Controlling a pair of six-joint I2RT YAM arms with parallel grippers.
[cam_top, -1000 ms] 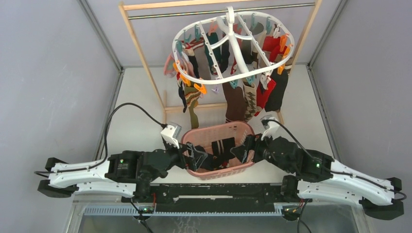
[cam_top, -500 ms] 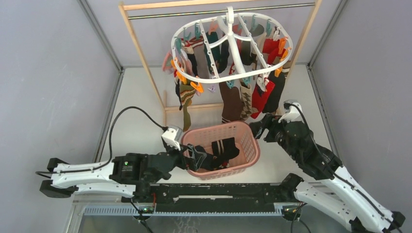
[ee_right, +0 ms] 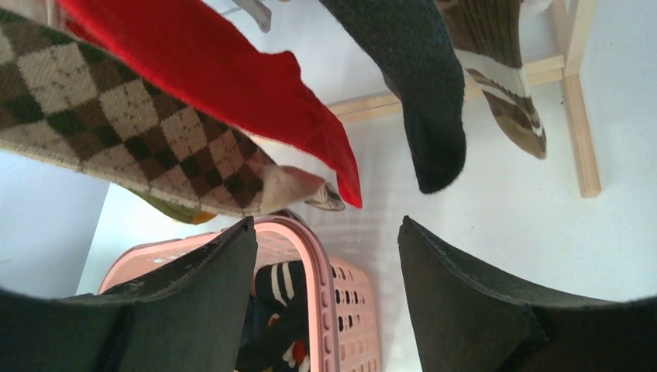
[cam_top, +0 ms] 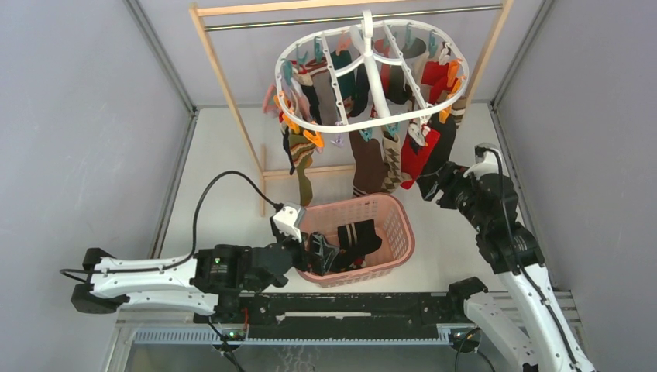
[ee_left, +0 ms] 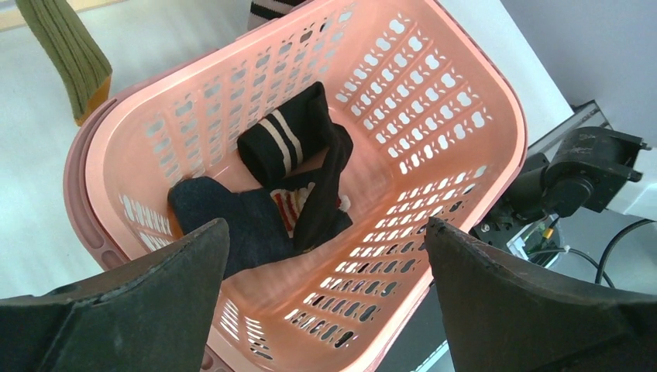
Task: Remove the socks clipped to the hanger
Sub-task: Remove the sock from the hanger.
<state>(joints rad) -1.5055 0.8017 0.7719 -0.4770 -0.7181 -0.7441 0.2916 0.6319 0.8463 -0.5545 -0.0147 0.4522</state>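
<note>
reaching step: right claw (ee_right: 325, 231), apart and empty, has the red sock (ee_right: 232, 85) just ahead; next, close in and clamp it. left claw (ee_left: 325, 226) hangs apart over the basket (ee_left: 496, 101).

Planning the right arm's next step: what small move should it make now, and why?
Probably raise the right gripper a little so its open jaws straddle the red sock hanging just above. Nothing sits between the jaws yet, and that sock hangs clipped to the hanger.
</note>
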